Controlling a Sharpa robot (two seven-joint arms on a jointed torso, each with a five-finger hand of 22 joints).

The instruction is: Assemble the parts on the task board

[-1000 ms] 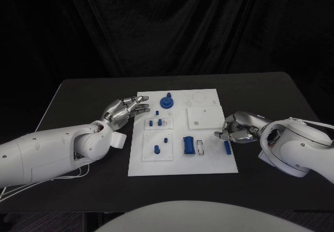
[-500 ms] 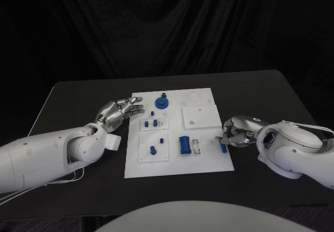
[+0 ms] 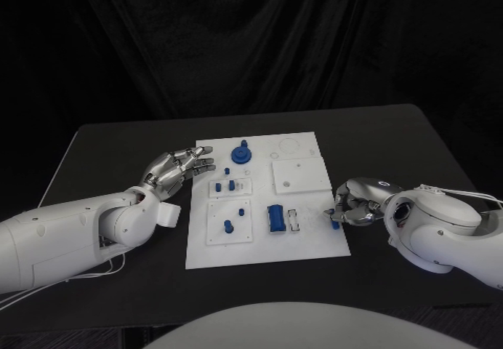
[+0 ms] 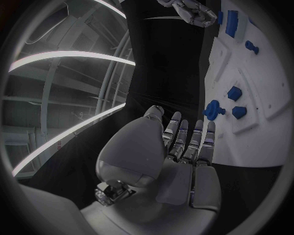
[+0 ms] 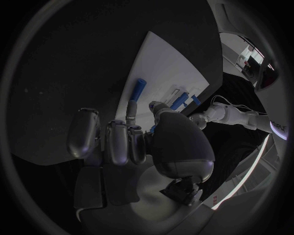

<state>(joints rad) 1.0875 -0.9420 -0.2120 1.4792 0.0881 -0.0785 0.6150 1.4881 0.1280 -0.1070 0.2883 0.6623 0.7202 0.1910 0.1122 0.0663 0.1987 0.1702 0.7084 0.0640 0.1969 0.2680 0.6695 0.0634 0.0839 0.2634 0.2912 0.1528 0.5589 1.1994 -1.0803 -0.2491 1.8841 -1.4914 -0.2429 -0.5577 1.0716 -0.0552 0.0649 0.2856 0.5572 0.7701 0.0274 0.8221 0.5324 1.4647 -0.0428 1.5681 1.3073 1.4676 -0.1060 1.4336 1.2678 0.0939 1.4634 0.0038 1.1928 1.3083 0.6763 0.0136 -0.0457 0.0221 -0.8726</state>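
The white task board (image 3: 315,240) lies mid-table. A blue round knob (image 3: 242,154) stands at its far end, with small blue pieces (image 3: 225,187) on two inset plates. A blue block (image 3: 275,217) sits beside a white slot (image 3: 296,219). A blue bar (image 3: 336,222) lies near the board's right edge. My right hand (image 3: 355,203) hangs just over that bar with its fingers curled in. In the right wrist view one fingertip (image 5: 131,108) reaches the bar's (image 5: 139,89) end, and the hand (image 5: 122,142) holds nothing. My left hand (image 3: 178,169) hovers by the board's left edge, fingers straight and apart.
Bare black tabletop (image 3: 115,145) surrounds the board (image 4: 257,98). A square white plate (image 3: 296,175) lies on the board's right half. The left wrist view shows the knob (image 4: 212,108) beyond my left hand (image 4: 183,147), and my right hand (image 4: 193,11) farther off.
The camera has shifted, moving the whole picture. My right hand has sunk a little closer to the blue bar. My left hand keeps its place beside the board.
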